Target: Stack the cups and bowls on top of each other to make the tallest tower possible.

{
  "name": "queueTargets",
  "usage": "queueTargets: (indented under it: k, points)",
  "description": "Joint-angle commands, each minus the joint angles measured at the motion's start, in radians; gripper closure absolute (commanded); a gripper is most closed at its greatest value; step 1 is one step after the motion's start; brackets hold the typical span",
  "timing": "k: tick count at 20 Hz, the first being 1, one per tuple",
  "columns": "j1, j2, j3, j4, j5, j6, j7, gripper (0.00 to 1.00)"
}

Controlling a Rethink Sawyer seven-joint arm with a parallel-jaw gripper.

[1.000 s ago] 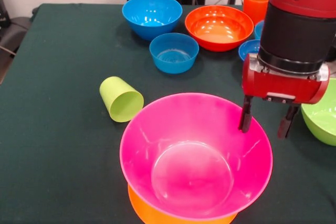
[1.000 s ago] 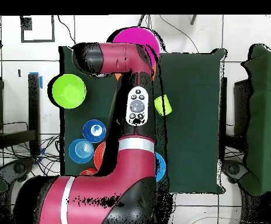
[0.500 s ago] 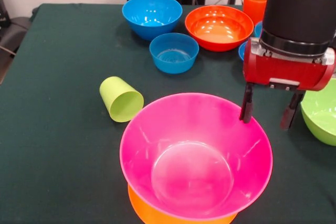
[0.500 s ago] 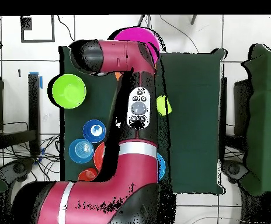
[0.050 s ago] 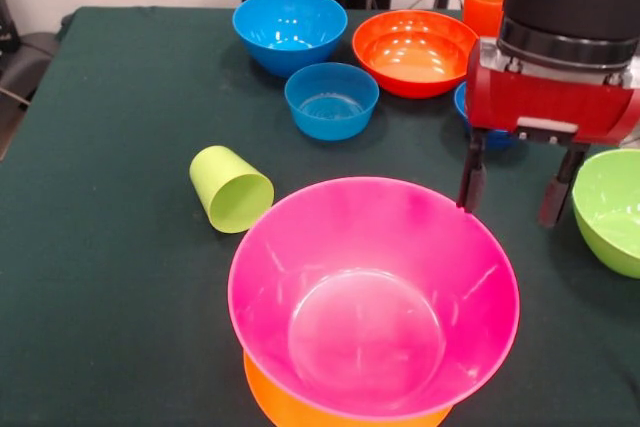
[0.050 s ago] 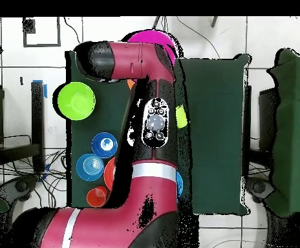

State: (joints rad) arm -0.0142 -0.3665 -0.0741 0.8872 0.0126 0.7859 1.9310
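The tower (image 5: 373, 299) stands at the near edge: a big pink bowl (image 5: 373, 287) sits upright on an orange bowl (image 5: 290, 409). The gripper (image 5: 513, 192) hangs empty and spread beside the pink rim's right side. The next step is likely fetching another bowl; a medium one should go on before any small one. The green bowl (image 5: 612, 209) sits just right of the gripper, the red-orange bowl (image 5: 417, 52) and four blue bowls (image 5: 290, 29) (image 5: 331, 99) lie farther back. A green cup (image 5: 230, 188) lies tipped at the left, an orange cup (image 5: 487, 4) stands at the back. Close rims could snag the fingers.
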Motion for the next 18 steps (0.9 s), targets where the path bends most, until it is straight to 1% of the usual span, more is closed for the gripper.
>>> queueTargets:
  k: [1,3,5,9,13,15,17,18]
  points:
    - [-0.013,-0.039,0.073,0.120,-0.048,0.071,-0.095,0.00]
    - [-0.012,-0.049,0.069,0.104,-0.047,0.106,-0.096,0.00]
    - [-0.010,-0.076,0.062,0.113,-0.043,0.139,-0.094,0.00]
    - [-0.004,-0.159,0.043,0.191,-0.043,0.153,-0.091,0.00]
    - [-0.010,-0.257,0.023,0.342,-0.044,0.111,-0.074,0.00]
    - [-0.014,-0.294,0.016,0.410,-0.048,0.091,-0.073,0.00]
    - [-0.026,-0.314,0.017,0.457,-0.037,0.122,-0.072,0.00]
    - [-0.034,-0.325,0.020,0.483,-0.033,0.122,-0.075,0.00]
